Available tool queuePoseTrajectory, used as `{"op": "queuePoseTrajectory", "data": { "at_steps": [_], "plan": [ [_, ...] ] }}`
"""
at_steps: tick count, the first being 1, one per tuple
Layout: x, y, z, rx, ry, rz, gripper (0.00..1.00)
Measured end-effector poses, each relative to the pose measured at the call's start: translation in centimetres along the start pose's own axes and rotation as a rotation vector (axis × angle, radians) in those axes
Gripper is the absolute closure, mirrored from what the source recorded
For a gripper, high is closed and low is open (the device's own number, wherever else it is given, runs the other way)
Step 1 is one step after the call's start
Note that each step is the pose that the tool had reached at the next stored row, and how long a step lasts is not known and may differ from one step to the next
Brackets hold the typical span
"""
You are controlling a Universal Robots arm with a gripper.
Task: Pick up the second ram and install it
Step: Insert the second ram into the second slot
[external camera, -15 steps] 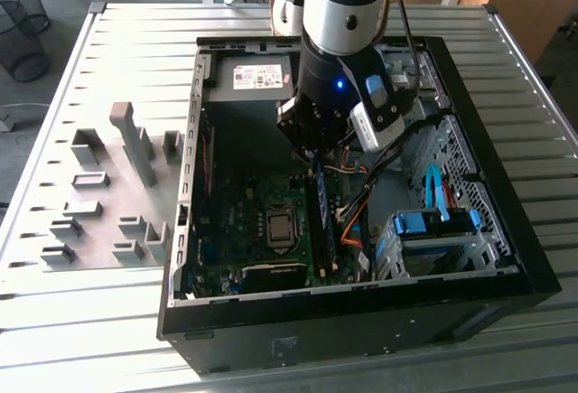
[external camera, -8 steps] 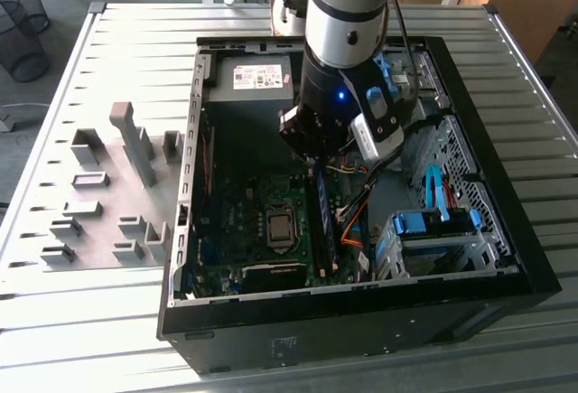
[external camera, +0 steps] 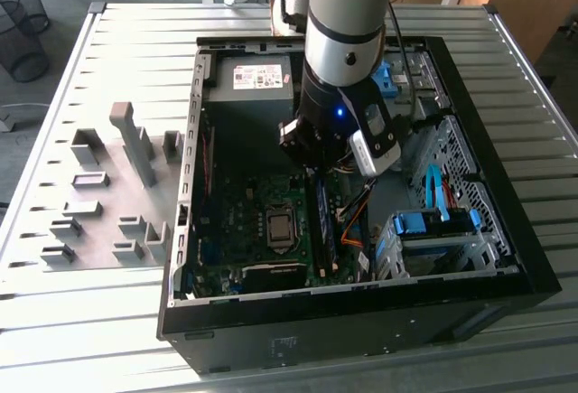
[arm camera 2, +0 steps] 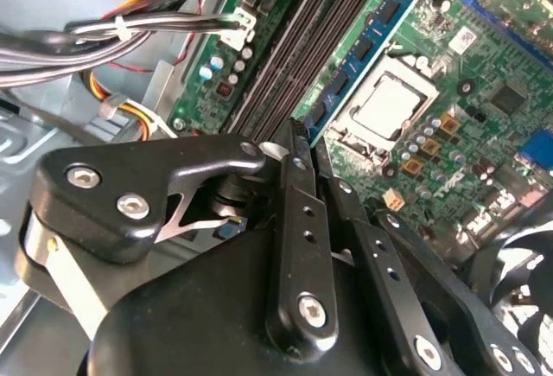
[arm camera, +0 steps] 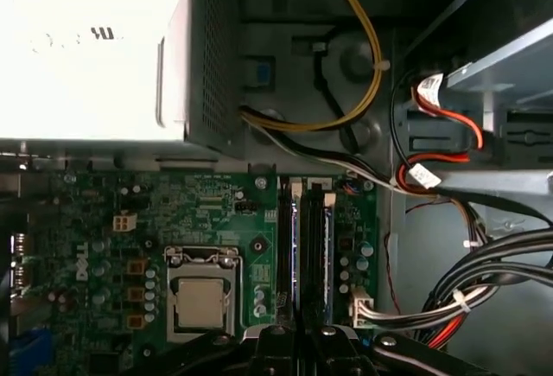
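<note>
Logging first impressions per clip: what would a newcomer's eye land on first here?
The robot arm plunging into the open computer case on the slatted table. Its gripper sits right over the memory slots, beside the processor socket on the green motherboard.

Green motherboard (arm camera: pixel 207 220) at lower left; yellow cable (arm camera: pixel 367 65) upper centre; light-blue drive brackets (external camera: pixel 433 223) at right; black claw (arm camera 2: pixel 298 147).

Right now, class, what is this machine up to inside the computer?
A robot arm reaches into an open computer case on a slatted table. Its gripper sits low over the motherboard's memory slots, beside the processor socket. RAM sticks already stand in the slots.
</note>
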State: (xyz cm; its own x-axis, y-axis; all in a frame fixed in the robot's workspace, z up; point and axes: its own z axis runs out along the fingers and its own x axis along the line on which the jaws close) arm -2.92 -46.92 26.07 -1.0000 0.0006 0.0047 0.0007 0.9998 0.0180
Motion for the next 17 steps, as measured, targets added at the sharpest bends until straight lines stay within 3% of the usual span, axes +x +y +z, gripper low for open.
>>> {"op": "queuePoseTrajectory", "data": {
  "at_steps": [6,17],
  "plan": [
    [0.0,-0.08,0.13,-0.0001,0.0005,0.0,0.86],
    [-0.03,-0.15,1.99,-0.0024,0.0005,0.004,0.86]
  ]
}}
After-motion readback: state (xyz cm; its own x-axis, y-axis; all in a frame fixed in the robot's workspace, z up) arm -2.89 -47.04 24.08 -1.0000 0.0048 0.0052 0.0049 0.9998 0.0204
